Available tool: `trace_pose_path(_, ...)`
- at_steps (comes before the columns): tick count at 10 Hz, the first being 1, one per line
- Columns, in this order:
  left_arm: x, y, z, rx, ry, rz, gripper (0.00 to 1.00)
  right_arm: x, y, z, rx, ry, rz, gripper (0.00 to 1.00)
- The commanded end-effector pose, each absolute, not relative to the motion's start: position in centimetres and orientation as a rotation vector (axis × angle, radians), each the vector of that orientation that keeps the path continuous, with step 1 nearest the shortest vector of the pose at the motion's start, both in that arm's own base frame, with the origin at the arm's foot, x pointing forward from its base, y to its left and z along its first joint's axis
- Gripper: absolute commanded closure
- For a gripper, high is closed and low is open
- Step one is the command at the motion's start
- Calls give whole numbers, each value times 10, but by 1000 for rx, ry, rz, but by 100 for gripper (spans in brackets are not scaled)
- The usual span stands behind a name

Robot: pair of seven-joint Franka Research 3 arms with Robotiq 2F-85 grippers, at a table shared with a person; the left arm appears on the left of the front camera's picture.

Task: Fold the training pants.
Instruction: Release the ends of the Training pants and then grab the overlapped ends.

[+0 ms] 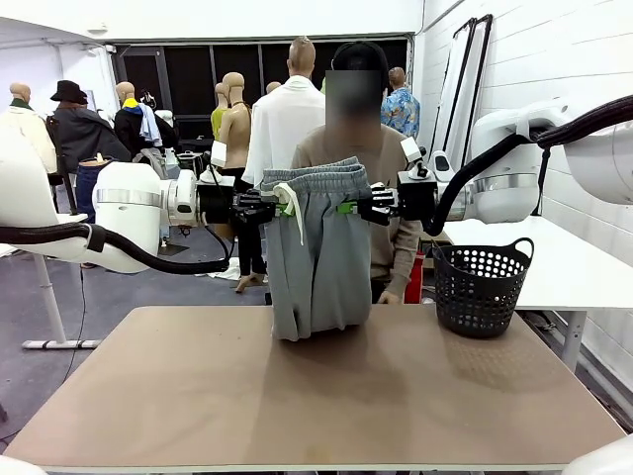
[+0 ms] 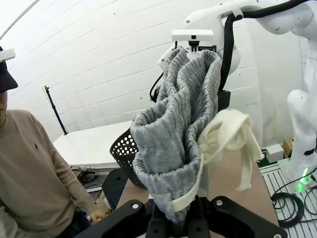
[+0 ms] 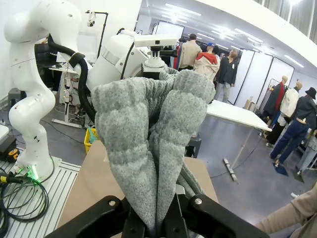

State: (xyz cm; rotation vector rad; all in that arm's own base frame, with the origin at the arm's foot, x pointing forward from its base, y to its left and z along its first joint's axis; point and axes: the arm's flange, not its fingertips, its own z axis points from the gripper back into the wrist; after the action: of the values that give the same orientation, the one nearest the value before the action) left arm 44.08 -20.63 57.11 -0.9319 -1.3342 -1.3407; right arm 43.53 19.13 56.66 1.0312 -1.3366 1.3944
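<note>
The left jaws and right jaws are clamping shut on opposite waistband ends of light grey jersey training pants (image 1: 318,267) hanging lengthwise to the brown tabletop (image 1: 297,396).

A tan table (image 1: 297,396) stood on a grey floor (image 1: 30,287). A white brick wall (image 1: 564,59) ran along the right, beside a white table (image 1: 579,265). Dark windows (image 1: 188,74) lined the far side; strip lights (image 3: 181,7) shone overhead.
</note>
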Motion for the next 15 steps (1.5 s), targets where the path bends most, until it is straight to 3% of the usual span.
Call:
trace_pose_path(1,439,-207,571,-942,-1342,-1328,100,435,192,569,1034,-1343,1394,100)
trace_pose_path(15,439,-207,571,-942,-1342,-1328,100,435,192,569,1034,-1343,1394,100)
